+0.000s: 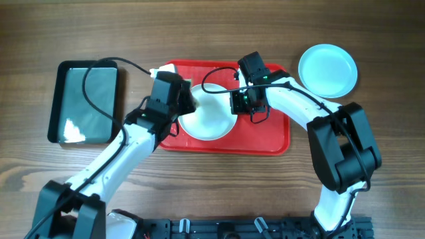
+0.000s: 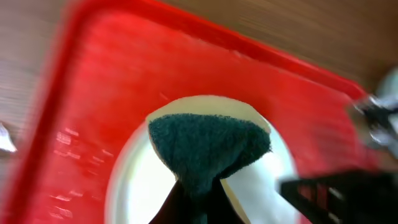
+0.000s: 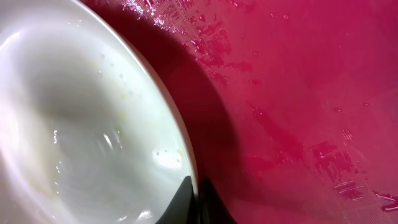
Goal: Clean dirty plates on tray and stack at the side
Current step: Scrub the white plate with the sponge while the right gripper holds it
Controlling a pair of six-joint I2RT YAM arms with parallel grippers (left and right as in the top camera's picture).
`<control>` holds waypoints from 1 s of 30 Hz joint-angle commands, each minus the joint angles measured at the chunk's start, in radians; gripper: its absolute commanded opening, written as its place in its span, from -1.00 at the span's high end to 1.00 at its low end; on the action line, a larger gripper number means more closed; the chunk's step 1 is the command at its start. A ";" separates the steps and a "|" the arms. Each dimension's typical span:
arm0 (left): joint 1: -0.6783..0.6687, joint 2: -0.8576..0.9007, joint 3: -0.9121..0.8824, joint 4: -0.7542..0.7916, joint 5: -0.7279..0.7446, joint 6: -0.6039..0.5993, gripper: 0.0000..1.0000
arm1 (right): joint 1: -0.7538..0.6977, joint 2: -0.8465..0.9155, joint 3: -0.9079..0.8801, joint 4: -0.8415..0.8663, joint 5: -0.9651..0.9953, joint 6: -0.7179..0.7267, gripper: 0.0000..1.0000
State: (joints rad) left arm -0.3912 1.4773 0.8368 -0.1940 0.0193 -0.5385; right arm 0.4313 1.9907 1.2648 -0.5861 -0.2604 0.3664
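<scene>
The white plate (image 1: pixel 209 123) lies on the red tray (image 1: pixel 265 143), a little left of the tray's middle, with its near edge close to the tray's near rim. Seen from the right wrist, its glossy inside carries faint yellowish smears and a few small specks. The tray surface beside it is wet with scattered droplets.

The right gripper (image 1: pixel 236 103) is at the plate's right edge. In the right wrist view its dark fingertips are clenched on the rim, one on each side of it.

The left gripper (image 1: pixel 188 101) is over the plate's left part. The left wrist view shows it pinching a sponge (image 2: pixel 208 146), whose dark teal scouring face is bunched between the fingers and spreads out over the plate's white inside. Whether the sponge touches the plate cannot be told.

The two arms reach in from the near side of the table (image 1: pixel 199 33), left and right of the tray.

A pale aqua plate (image 1: pixel 327 68) sits on the bare wood off the tray's far right corner, apart from the tray and from both grippers.

To the left of the red tray, and apart from it, a dark tray (image 1: pixel 86 99) rests on the table. It has a pale patch in its near left corner that is too small to make out.
</scene>
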 commanded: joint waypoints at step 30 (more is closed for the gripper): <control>-0.227 0.248 0.050 0.108 -0.854 0.376 0.92 | -0.003 0.014 -0.004 -0.005 0.045 0.026 0.91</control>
State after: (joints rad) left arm -0.5529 1.7401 0.8577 -0.1425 -0.5091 -0.2855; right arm 0.4301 1.9907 1.2648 -0.5861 -0.2558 0.3931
